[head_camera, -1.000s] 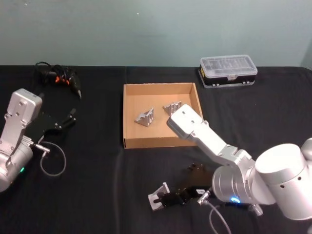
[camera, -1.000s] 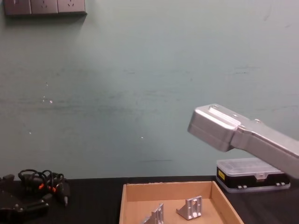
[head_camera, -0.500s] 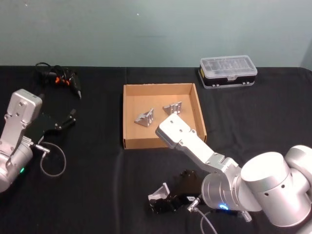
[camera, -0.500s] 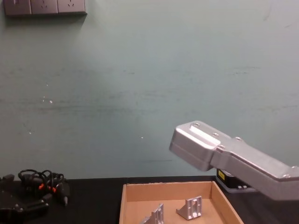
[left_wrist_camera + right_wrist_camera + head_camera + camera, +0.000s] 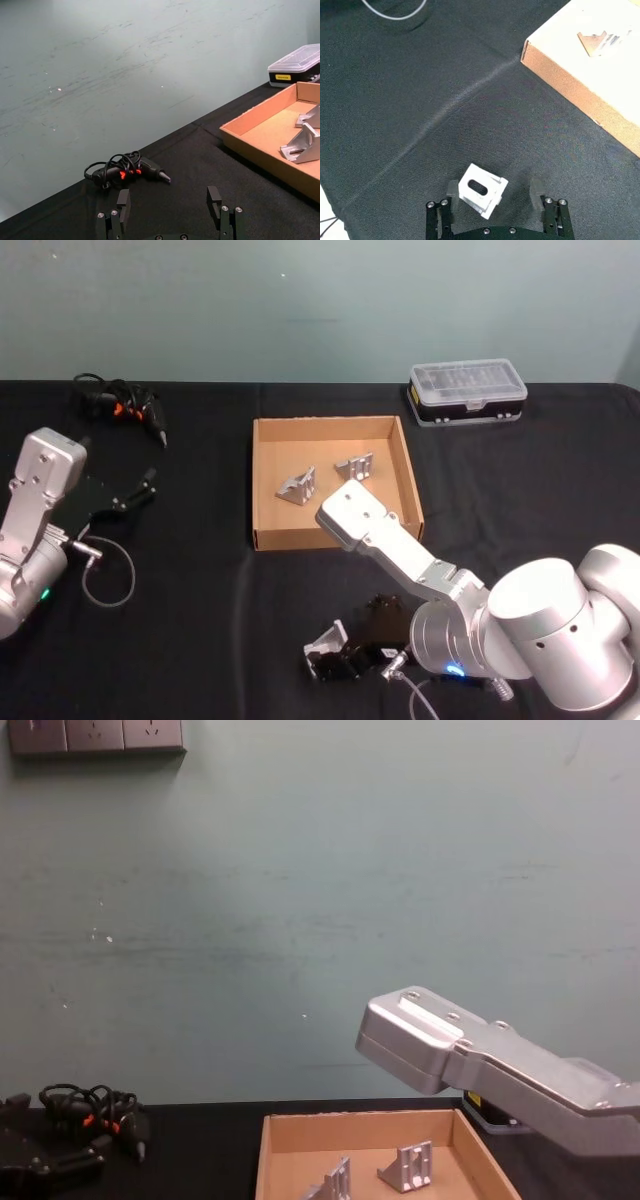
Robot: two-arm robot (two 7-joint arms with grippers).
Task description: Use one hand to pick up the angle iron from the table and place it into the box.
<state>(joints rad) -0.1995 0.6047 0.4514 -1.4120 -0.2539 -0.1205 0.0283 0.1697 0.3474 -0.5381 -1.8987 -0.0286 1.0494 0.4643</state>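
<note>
The right pincer hung low over the worktop, near the front wall of the box; its fingers were spread to either side of the angle iron, which lay on the worktop, close against one finger and apart from the other; two brackets lay inside the box; the left pincer sat spread and empty at the worktop's left side.

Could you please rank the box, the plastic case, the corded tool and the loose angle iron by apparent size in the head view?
1. box
2. plastic case
3. corded tool, close behind the case
4. angle iron, between the right gripper's open fingers, smallest although nearest the camera
</note>
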